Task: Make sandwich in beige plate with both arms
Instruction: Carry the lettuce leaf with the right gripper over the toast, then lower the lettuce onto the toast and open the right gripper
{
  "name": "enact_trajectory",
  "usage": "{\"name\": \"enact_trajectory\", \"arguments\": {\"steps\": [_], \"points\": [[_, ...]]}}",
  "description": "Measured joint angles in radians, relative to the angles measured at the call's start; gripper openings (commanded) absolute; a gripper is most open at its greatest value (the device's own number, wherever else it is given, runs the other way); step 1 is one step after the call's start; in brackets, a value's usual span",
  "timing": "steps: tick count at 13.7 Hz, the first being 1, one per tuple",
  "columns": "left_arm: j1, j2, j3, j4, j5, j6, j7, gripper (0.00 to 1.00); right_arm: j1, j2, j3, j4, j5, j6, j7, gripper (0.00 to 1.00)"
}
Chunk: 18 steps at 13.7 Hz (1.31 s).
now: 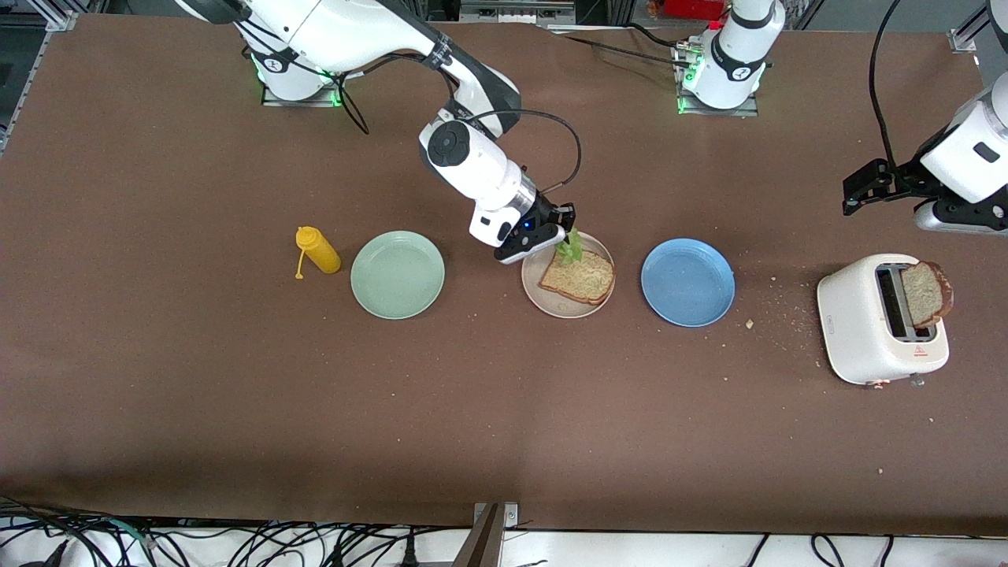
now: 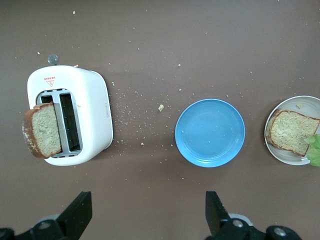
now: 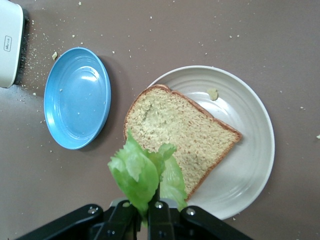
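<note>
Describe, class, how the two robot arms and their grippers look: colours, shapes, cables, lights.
Both arms are glossy white with rounded, jointed segments and dark bands at the joints. The right arm has a black round cap on one joint and a looping black cable. Green lights glow at both bases. The right gripper and left gripper are black, with two fingers each.

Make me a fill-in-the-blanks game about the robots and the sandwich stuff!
1. The right gripper is shut on a green ____ leaf over the beige plate.
2. One bread slice lies on the ____ plate.
3. Another slice sticks out of the white ____.
4. The left gripper hangs ____, holding nothing, over the table by the blue plate.

Missing words: lettuce; beige; toaster; open
</note>
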State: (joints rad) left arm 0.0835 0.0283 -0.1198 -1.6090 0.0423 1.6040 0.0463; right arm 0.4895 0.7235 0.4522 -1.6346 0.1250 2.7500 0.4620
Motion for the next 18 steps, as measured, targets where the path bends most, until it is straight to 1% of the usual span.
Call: {"name": "enact_trajectory", "arguments": {"steps": [2, 7, 8, 9, 10, 11, 12, 14, 18], "points": [[0.000, 0.000, 0.000, 0.000, 0.000, 0.000, 0.000, 1.00, 0.000, 0.004, -0.004, 0.000, -0.029, -0.001, -0.010, 0.01], [0.000, 0.000, 0.000, 0.000, 0.000, 0.000, 0.000, 1.00, 0.000, 0.035, -0.016, 0.000, -0.161, -0.001, -0.012, 0.02], [0.000, 0.000, 0.000, 0.000, 0.000, 0.000, 0.000, 1.00, 0.001, 0.037, -0.016, 0.000, -0.185, 0.000, -0.012, 0.06], [0.000, 0.000, 0.000, 0.000, 0.000, 0.000, 0.000, 1.00, 0.001, 0.037, -0.016, 0.000, -0.201, 0.000, -0.012, 0.15], [0.000, 0.000, 0.000, 0.000, 0.000, 0.000, 0.000, 1.00, 0.001, 0.037, -0.016, 0.001, -0.208, 0.002, -0.012, 0.21], [0.000, 0.000, 0.000, 0.000, 0.000, 0.000, 0.000, 1.00, 0.001, 0.037, -0.016, 0.001, -0.210, 0.010, -0.012, 0.20], [0.000, 0.000, 0.000, 0.000, 0.000, 0.000, 0.000, 1.00, 0.001, 0.038, -0.016, 0.001, -0.210, 0.019, -0.014, 0.16], [0.000, 0.000, 0.000, 0.000, 0.000, 0.000, 0.000, 1.00, 0.004, 0.042, -0.016, 0.008, -0.213, 0.036, -0.019, 0.13], [0.000, 0.000, 0.000, 0.000, 0.000, 0.000, 0.000, 1.00, 0.015, 0.043, -0.016, 0.054, -0.215, 0.041, -0.039, 0.13]]}}
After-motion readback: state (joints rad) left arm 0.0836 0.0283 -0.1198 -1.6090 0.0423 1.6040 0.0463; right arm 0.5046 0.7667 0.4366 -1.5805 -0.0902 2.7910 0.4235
